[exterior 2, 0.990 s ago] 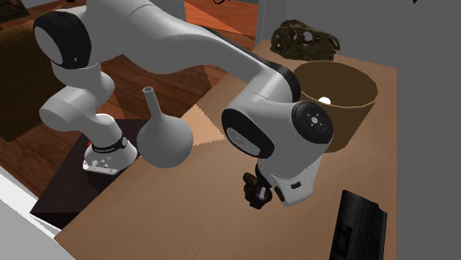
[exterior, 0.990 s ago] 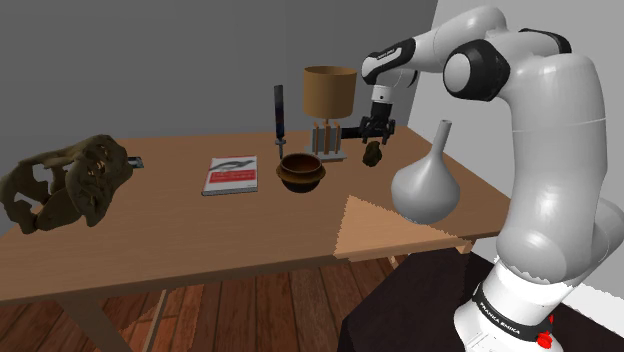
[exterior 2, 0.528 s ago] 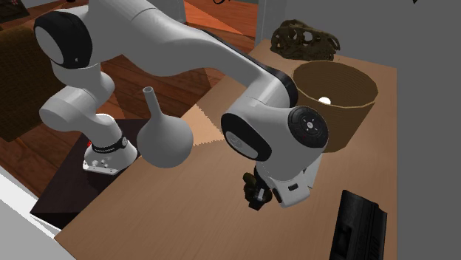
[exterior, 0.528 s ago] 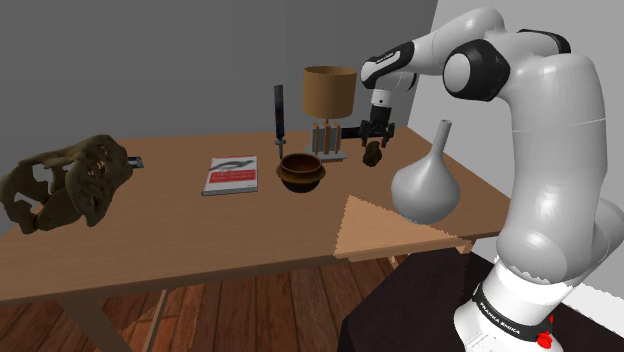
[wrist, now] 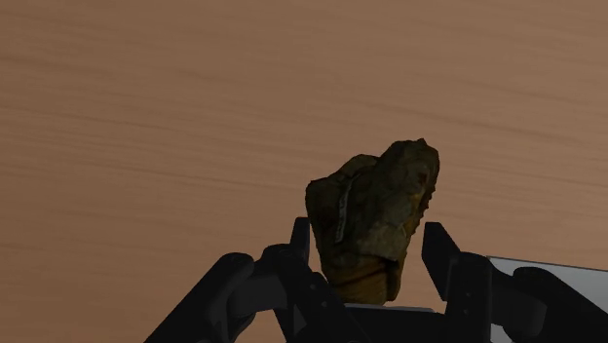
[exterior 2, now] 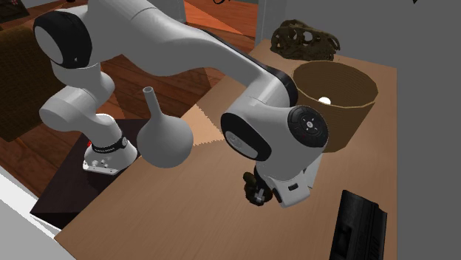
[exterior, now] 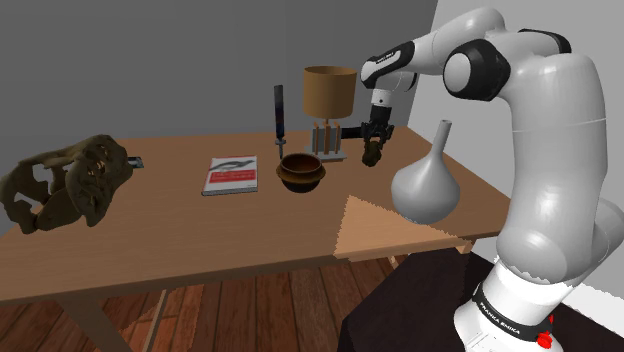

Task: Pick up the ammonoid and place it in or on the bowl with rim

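Brown, rough-surfaced ammonoid [wrist: 375,214] is between the two black fingers of the claw [wrist: 367,244], which are closing in on its flanks. The item rests on the wooden surface [exterior: 200,230], to the shoulder view's right of the brown bowl [exterior: 301,172] and apart from it. Compared with one second earlier, the wrist has shifted slightly and the fingers have drawn closer together. The arm rises from its stand, bends over and reaches toward the shoulder view's left, hand pointing downward, near the grey vase [exterior: 425,180].
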Controlling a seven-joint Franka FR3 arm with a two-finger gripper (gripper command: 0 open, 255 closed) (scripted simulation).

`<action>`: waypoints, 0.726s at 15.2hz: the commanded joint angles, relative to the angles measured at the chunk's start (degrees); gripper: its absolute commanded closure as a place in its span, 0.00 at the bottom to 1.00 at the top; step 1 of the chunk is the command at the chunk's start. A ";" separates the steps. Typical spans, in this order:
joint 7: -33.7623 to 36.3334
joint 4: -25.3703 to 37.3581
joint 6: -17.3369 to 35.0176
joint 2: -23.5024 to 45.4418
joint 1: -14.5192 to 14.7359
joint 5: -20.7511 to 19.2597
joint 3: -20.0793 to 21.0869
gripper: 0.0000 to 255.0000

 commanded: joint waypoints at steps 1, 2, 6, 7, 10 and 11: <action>0.00 -0.11 0.00 0.04 0.02 0.00 0.02 1.00; -0.02 -0.04 -0.04 0.07 -0.01 0.00 0.01 1.00; 0.26 0.85 -1.31 -0.35 0.00 -0.17 -0.05 1.00; 0.39 1.31 -1.96 -0.56 -0.01 -0.25 -0.09 1.00; 0.76 2.74 -3.93 -1.15 -0.06 -0.49 -0.18 1.00; 0.89 3.25 -4.60 -1.33 -0.08 -0.56 -0.21 1.00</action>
